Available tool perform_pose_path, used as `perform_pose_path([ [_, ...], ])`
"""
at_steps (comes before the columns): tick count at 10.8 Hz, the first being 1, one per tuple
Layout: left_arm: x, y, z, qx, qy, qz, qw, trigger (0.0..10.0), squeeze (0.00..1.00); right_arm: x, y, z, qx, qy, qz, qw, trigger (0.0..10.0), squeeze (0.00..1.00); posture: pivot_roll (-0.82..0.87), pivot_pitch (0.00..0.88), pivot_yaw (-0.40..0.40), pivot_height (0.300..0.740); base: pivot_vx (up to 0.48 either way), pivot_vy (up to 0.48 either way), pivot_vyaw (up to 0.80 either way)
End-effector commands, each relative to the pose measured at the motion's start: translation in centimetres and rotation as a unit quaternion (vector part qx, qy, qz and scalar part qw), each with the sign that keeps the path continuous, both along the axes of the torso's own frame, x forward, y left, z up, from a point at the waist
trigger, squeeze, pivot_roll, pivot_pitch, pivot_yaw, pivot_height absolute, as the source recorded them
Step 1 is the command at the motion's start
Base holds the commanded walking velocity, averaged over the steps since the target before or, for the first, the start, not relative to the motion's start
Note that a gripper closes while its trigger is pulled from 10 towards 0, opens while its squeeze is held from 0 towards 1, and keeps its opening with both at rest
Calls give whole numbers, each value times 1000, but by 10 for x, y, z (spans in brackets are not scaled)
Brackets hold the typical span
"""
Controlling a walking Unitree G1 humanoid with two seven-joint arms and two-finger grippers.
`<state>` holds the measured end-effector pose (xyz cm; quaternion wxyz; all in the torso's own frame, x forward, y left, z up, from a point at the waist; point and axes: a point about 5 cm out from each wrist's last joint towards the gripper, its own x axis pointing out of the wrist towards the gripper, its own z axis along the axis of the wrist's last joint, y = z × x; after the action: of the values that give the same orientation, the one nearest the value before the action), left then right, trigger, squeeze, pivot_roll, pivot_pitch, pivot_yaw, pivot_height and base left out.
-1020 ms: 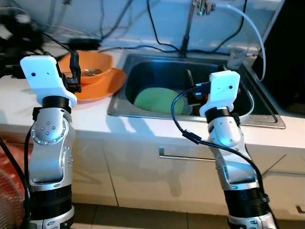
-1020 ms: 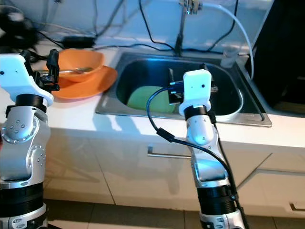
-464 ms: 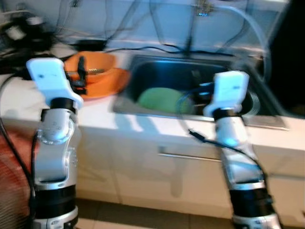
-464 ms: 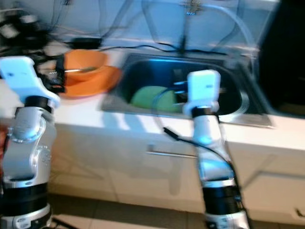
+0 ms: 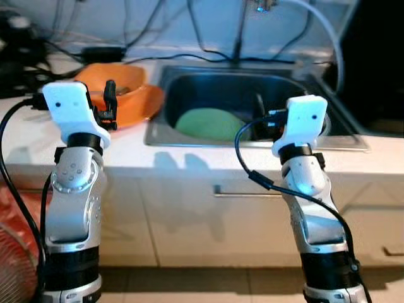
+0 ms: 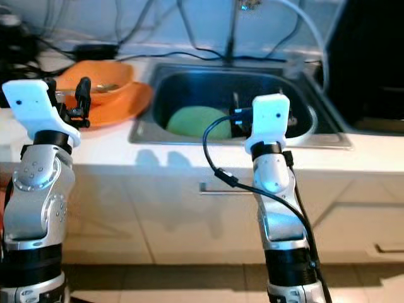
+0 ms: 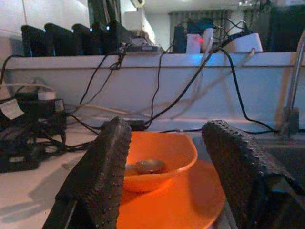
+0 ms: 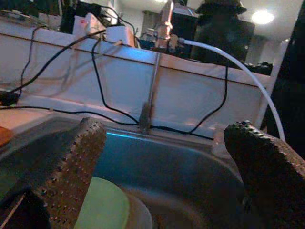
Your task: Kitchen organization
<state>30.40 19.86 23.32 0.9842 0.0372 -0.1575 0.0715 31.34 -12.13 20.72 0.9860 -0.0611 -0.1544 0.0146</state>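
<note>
Both tools (image 7: 164, 176) (image 8: 162, 176) spread above counter (image 5: 189, 164)

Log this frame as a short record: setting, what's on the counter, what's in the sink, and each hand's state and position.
setting: kitchen counter with steel sink, cables behind
counter items: orange bowl holding a spoon, standing on an orange plate
sink contents: green plate
left hand: open, empty, pointed at the orange bowl, short of it
right hand: open, empty, facing the sink above the green plate
tap: at back of sink, white hose attached
</note>
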Motion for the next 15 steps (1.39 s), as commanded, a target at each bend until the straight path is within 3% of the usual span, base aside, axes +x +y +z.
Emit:
perform_pose_path([
  [1, 2, 0, 0, 2, 4, -5, 1000, 10000, 0, -1, 0, 4, 4, -5, -1, 1000, 10000, 0, 54, 19, -5, 740, 0, 0, 0],
  [4, 3, 1, 1, -4, 8, 1, 1000, 10000, 0, 0, 0, 3, 4, -1, -3, 1000, 10000, 0, 53, 22, -7, 740, 0, 84, -533],
  [7, 3, 2, -1, -6, 13, 5, 1000, 10000, 0, 0, 1, 4, 3, -4, -2, 1000, 10000, 0, 54, 20, -10, 740, 0, 480, 0],
  [13, 4, -3, -1, 9, 12, -6, 1000, 10000, 0, -1, 1, 3, 4, -3, -5, 1000, 10000, 0, 51, 22, -1, 740, 0, 0, 0],
  [15, 6, -4, -2, 11, 17, 3, 1000, 10000, 0, 0, 0, 3, -7, -6, -8, 1000, 10000, 0, 52, 16, -3, 740, 0, -347, 0],
])
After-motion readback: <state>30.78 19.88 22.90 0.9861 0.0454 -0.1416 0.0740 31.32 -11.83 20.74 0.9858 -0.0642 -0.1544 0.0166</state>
